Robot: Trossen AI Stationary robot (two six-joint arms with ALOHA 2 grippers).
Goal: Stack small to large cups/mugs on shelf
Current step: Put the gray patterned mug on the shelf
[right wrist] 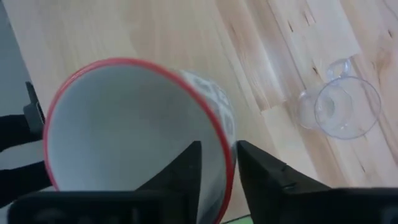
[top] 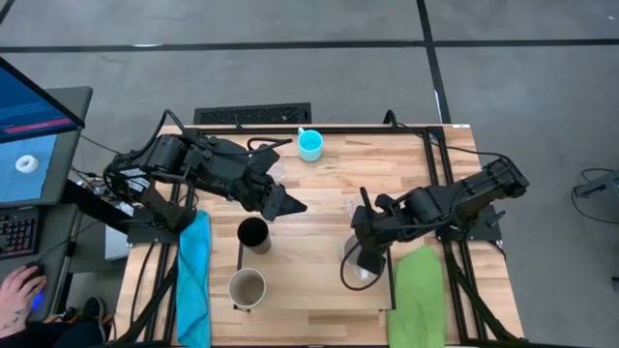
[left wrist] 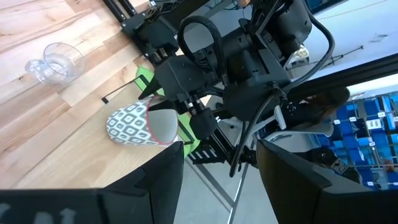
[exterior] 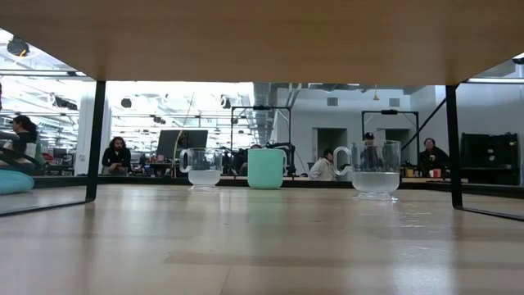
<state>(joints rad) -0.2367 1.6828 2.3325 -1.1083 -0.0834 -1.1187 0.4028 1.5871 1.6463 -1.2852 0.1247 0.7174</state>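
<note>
While the right gripper (top: 366,259) works at the near right of the table: the left gripper (top: 288,205) hangs above mid-table, part open and holding nothing.
Right gripper: set at the rim of the white ceramic patterned mug (right wrist: 134,134), which has a red lip and a grey diamond print. Whether it clamps the wall or has let go cannot be told.
Patterned mug, position: tilted well over, mouth towards the right arm, near the right end of the light-wood shelf (top: 309,290) with thin black rails, beside the green cloth (top: 418,295).
Patterned mug, handling: judged stiff, moderately heavy and breakable. The glaze is probably slick, so a one-wall rim grip may let it swing or slip.
Patterned mug, hold point: the rim wall, one pad inside and one outside, taken deep. No handle shows.
Black tumbler (top: 253,234): upright near the shelf's left end.
Beige-tan mug (top: 247,287): upright, just nearer the table's front edge than the tumbler.
Bright blue handled mug (top: 309,145): upright at the far edge, well apart from both grippers.
Clear glasses (exterior: 375,170): two, with handles, one either side of the blue mug in the low view. Judged light, slippery and the most fragile, so close gently.
Risk: the tilted mug may roll if freed on its side.
</note>
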